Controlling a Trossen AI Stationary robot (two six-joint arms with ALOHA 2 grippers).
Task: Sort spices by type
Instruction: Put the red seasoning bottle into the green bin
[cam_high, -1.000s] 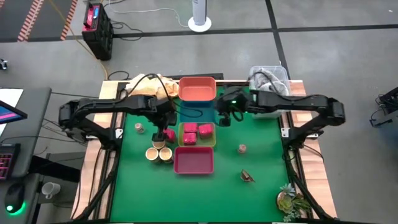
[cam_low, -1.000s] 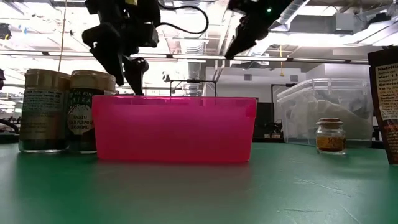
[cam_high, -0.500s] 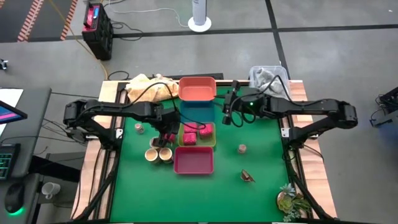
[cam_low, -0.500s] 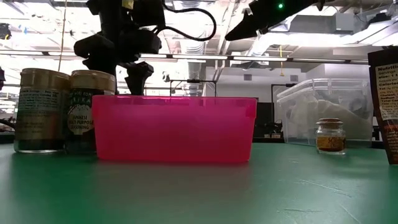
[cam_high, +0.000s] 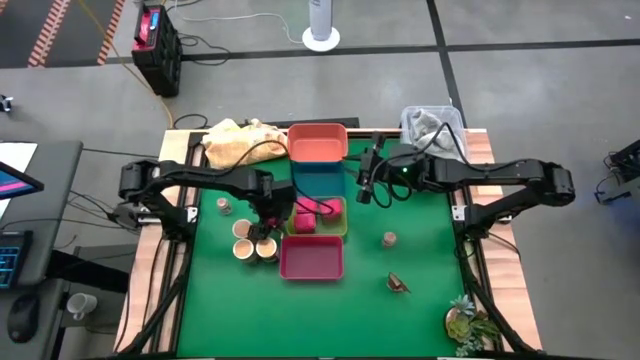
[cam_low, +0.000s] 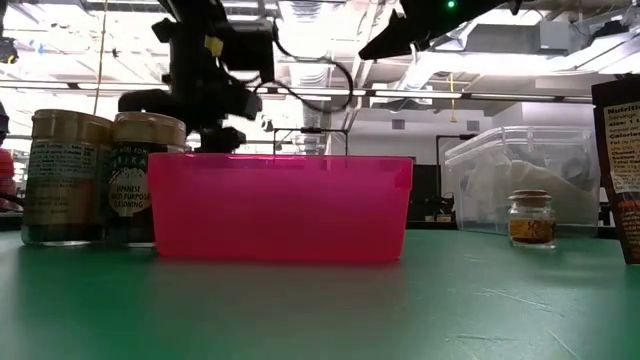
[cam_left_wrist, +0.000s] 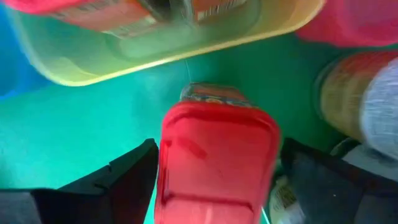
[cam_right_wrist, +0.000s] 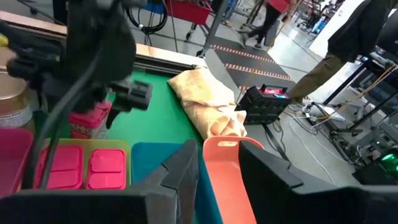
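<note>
1. Left pincer (cam_high: 266, 218) is low over the table (cam_high: 420, 270), at a pink block (cam_left_wrist: 214, 162) just left of the yellow-green tray (cam_high: 341, 230). It is spread, not yet pinching the block.
2. That block stands upright on the table, long axis vertical, lid up, outside the tray.
3. Yellow-green tray holds pink blocks (cam_high: 305, 222) standing upright, lids up. Two show in the right wrist view.
4. Right pincer (cam_high: 365, 186) hangs spread and holds nothing, over the table right of the teal tray (cam_high: 318, 178).
5. Orange tray (cam_high: 317, 142) is behind the teal one, and the magenta tray (cam_high: 311, 257) is in front of the yellow-green one.
6. Three tubs (cam_high: 243, 248) stand upright on the table, just beside the left pincer.
7. Knobs (cam_high: 224, 206), (cam_high: 389, 239) and a dark piece (cam_high: 398, 283) sit loose on the table.
</note>
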